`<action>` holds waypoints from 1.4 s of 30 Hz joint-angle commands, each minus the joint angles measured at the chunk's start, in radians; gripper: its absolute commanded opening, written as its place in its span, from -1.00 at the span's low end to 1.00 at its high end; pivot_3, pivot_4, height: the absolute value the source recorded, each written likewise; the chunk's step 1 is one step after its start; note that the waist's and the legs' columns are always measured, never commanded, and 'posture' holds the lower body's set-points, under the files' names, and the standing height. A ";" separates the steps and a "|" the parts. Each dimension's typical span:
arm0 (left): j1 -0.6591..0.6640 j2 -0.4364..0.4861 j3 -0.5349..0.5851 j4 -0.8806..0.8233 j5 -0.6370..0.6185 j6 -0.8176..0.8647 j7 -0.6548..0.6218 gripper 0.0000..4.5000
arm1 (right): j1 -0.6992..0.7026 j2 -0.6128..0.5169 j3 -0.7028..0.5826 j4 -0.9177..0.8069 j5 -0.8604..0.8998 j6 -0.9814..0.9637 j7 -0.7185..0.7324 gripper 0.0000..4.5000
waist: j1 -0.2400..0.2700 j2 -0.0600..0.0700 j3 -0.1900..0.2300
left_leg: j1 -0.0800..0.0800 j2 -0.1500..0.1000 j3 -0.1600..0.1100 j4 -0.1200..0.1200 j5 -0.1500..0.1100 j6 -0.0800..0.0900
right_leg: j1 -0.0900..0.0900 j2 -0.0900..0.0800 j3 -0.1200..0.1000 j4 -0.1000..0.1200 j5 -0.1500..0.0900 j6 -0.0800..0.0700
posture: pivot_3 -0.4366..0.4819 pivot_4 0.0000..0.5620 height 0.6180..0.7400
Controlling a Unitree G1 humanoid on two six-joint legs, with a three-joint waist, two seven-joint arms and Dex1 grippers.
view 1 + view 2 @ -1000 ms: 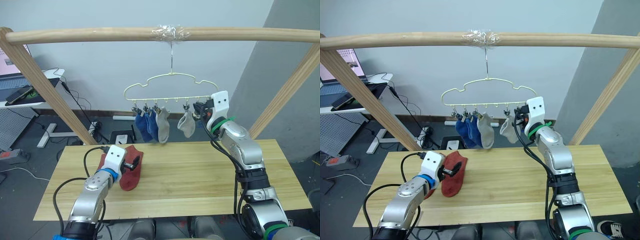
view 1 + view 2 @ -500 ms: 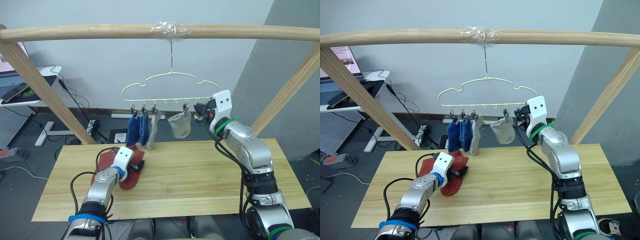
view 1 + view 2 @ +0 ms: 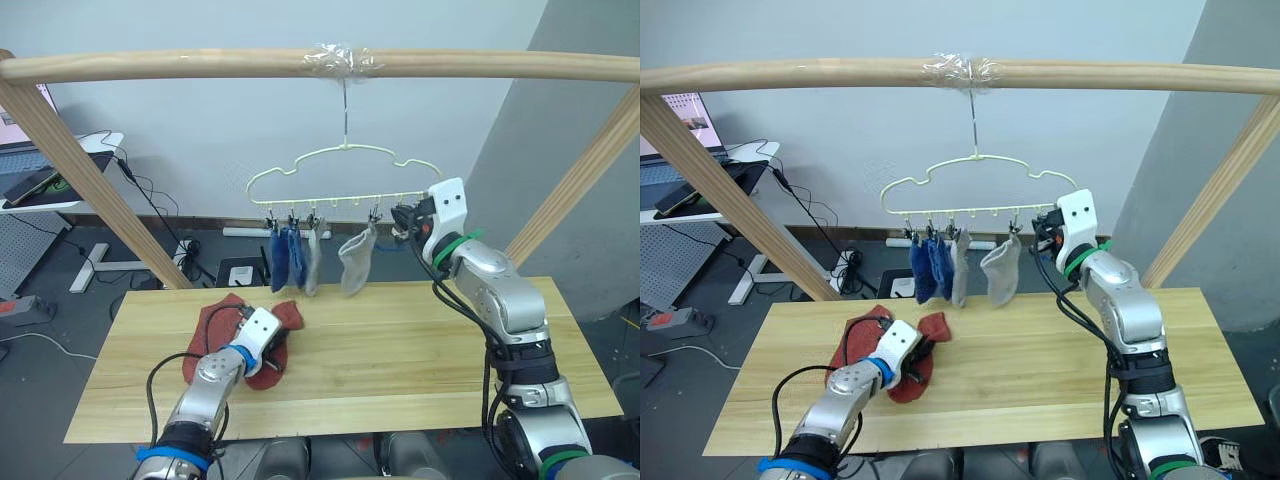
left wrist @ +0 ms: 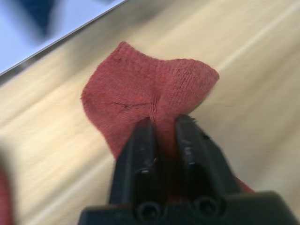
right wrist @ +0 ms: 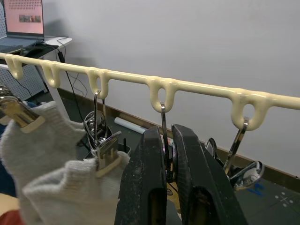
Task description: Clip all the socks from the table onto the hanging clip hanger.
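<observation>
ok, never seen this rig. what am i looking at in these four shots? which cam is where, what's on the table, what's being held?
It is a two-armed humanoid robot, and each arm ends in a gripper with two black fingers.

The two wide pictures come from a stereo camera on its head, looking down over the arms. The two close-ups come from a camera on each wrist, looking along that gripper's fingers.

A clip hanger hangs from a wooden pole. Two blue socks and two grey socks are already clipped on.

Two rust-red socks lie on the table. The left gripper is shut on one of them. The right gripper is raised at the hanger's right end, shut on the wire of an empty clip.
</observation>
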 commanded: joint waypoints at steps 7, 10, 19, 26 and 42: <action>0.017 -0.093 -0.007 -0.398 -0.212 -0.025 -0.158 -0.99 | -0.103 -0.033 -0.149 -0.042 0.195 0.384 0.000 -1.00 | 0.001 0.000 0.000 | -0.005 0.000 -0.002 0.001 0.000 0.000 | -0.002 0.000 -0.001 -0.001 0.000 0.000 | -0.05 -0.55 1.00; -0.005 -0.138 -0.043 -0.457 -0.219 -0.037 -0.154 -0.99 | -0.153 -0.018 -0.235 -0.047 0.273 0.559 -0.034 -1.00 | 0.001 0.000 0.000 | -0.005 -0.001 -0.001 0.001 0.000 0.000 | -0.002 0.000 -0.001 -0.002 0.000 0.000 | -0.07 -0.55 1.00; -0.075 -0.223 -0.125 -0.418 -0.156 -0.089 -0.118 -0.99 | -0.257 0.052 -0.374 -0.064 0.344 0.776 -0.142 -1.00 | -0.004 0.001 0.000 | -0.005 -0.001 -0.001 0.001 0.000 0.000 | -0.002 0.000 -0.001 -0.001 0.001 0.001 | -0.13 -0.56 1.00; -0.109 -0.238 -0.138 -0.375 -0.156 -0.109 -0.130 -0.99 | -0.278 0.094 -0.428 -0.090 0.354 0.850 -0.189 -1.00 | -0.006 0.001 0.000 | -0.005 -0.001 -0.001 0.002 0.000 0.000 | -0.002 0.000 -0.001 -0.001 0.001 0.001 | -0.16 -0.54 1.00; -0.135 -0.244 -0.153 -0.350 -0.152 -0.126 -0.153 -0.99 | -0.290 0.118 -0.462 -0.101 0.354 0.883 -0.230 -1.00 | -0.017 0.001 0.000 | -0.006 -0.001 -0.001 0.002 0.000 0.001 | -0.002 0.000 -0.001 -0.001 0.001 0.001 | -0.17 -0.49 1.00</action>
